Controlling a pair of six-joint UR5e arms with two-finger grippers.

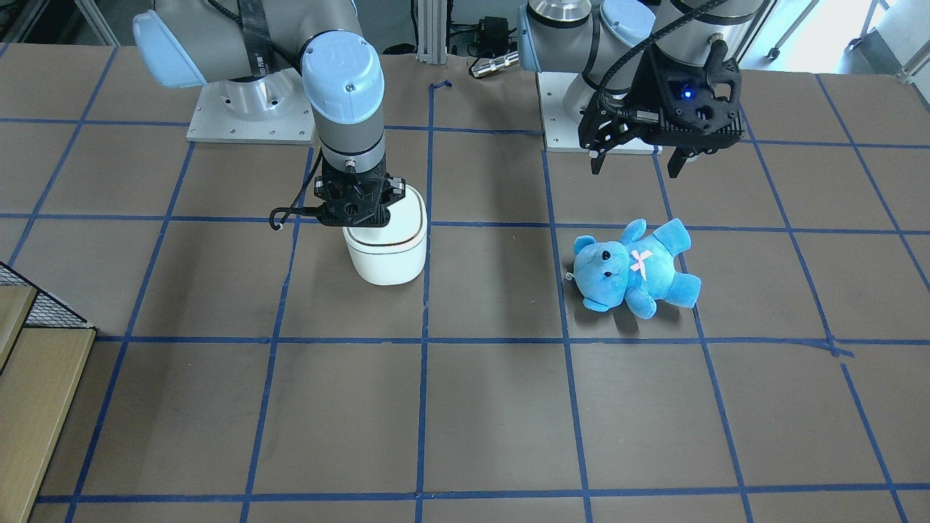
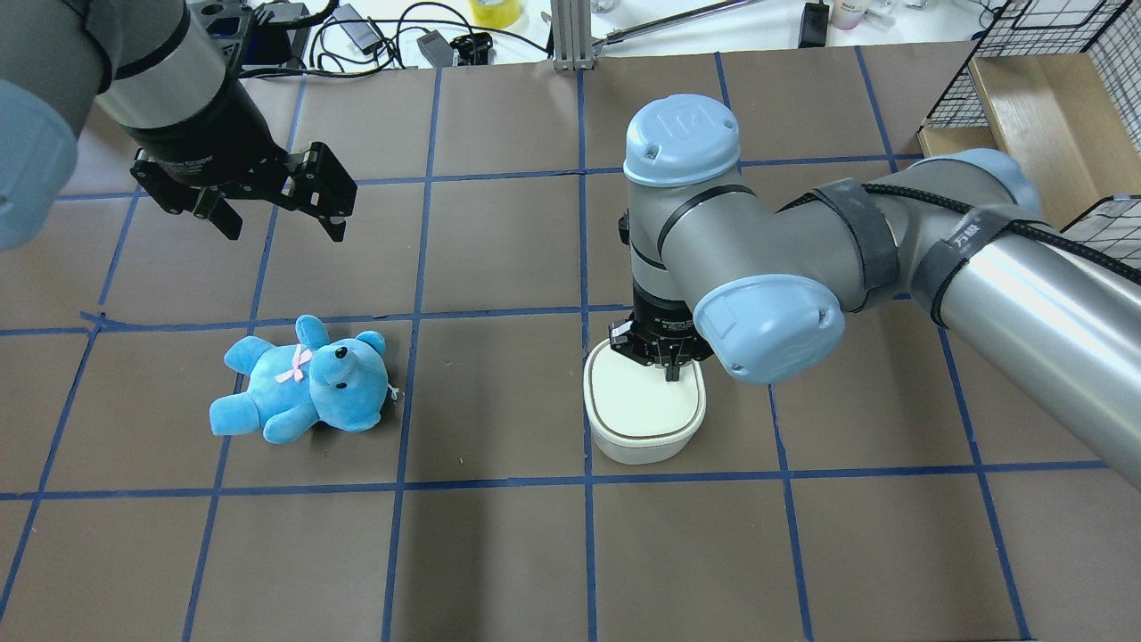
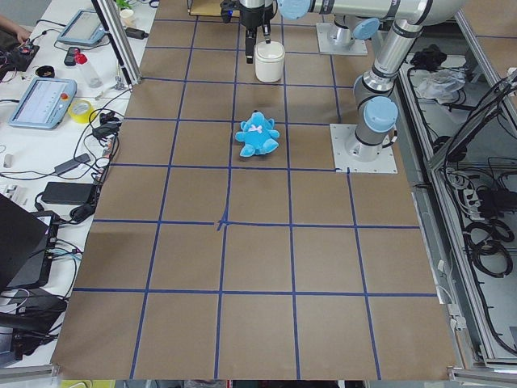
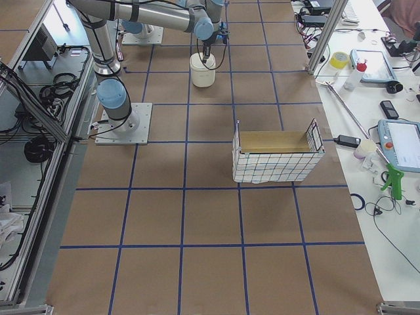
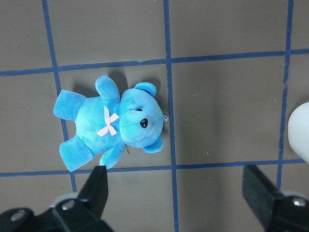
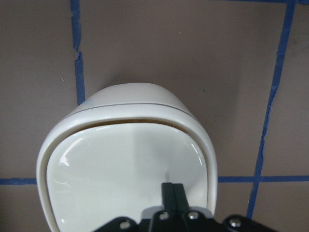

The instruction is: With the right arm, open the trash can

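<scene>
Front-facing: finds the trash can (image 1: pixel 389 254) upright on the brown table (image 1: pixel 494 421), with the right gripper (image 1: pixel 357 214) set down near the middle of its lid. Shows the left gripper (image 1: pixel 636 173) hanging spread wide above the blue teddy (image 1: pixel 632 269), holding nothing.

Overhead: puts the right fingers pinched together, tip on the lid near its middle.

Right wrist: confirms jaws closed on nothing, resting well inside the glossy lid's near rim; picks out a thin dark slit along the lid's far edge.

Left wrist: catches the can's white side at the frame's right edge, well apart from those parted fingers.

Side views: reveal a blue tape grid (image 1: pixel 494 339), a wire basket (image 4: pixel 275 164) and a tablet (image 3: pixel 42 102) beside the table.
</scene>
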